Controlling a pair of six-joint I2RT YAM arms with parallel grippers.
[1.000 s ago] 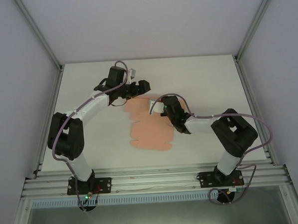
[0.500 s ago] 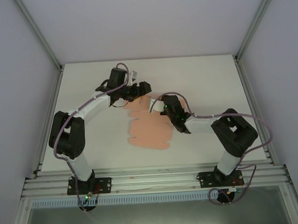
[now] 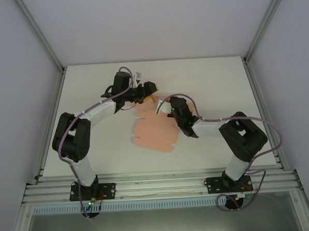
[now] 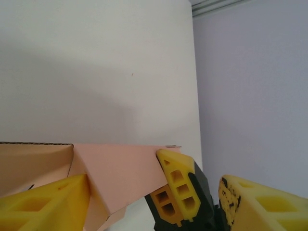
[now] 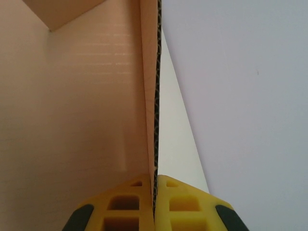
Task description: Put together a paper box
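The paper box [image 3: 153, 133] is a salmon-pink die-cut sheet lying mostly flat mid-table, its far end raised. My right gripper [image 3: 159, 106] is shut on the sheet's far edge; in the right wrist view the corrugated edge of the paper box [image 5: 86, 106] runs straight into the closed yellow jaws of the right gripper [image 5: 155, 179]. My left gripper [image 3: 148, 90] stands open just beyond that end. In the left wrist view the left gripper [image 4: 151, 185] is spread wide, with a raised pink flap [image 4: 115, 168] and the right gripper's yellow finger [image 4: 175, 175] between its fingers.
The white table [image 3: 220, 86] has aluminium frame rails along its left side [image 3: 51, 115], right side [image 3: 260, 105] and front [image 3: 158, 185]. Grey enclosure walls stand behind and at both sides. Free room lies right and left of the sheet.
The sheet's far end has lifted and drawn toward the far side, and the near end has shifted slightly left. The left gripper has edged slightly right, closing in on the right gripper.
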